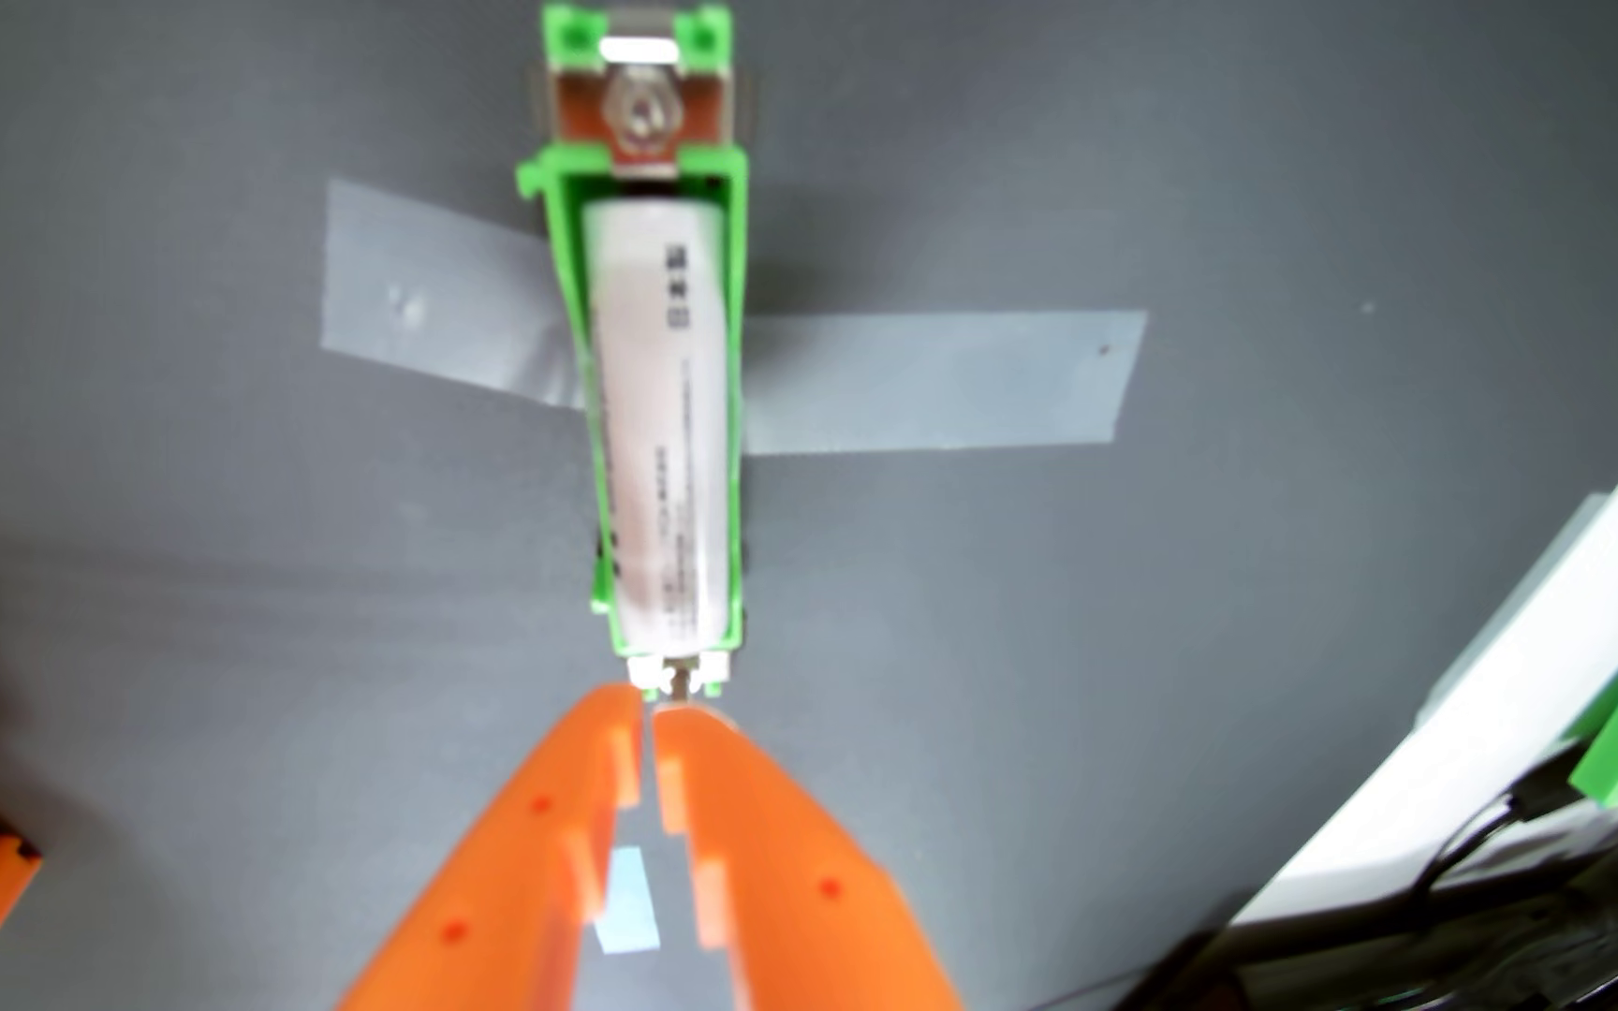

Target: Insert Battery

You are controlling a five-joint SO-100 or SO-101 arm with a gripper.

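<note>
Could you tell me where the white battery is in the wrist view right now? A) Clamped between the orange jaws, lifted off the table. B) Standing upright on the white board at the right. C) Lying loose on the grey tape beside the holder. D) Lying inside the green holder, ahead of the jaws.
D: the white battery lies lengthwise between the walls of the green holder, and the gripper sits just below its near end with jaws nearly together, holding nothing.

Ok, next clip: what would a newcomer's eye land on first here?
The white battery lying in the green holder at top centre, taped to the grey table. Then the orange claw rising from the bottom edge, its tips nearly together and empty, just short of the holder's near end.
</note>
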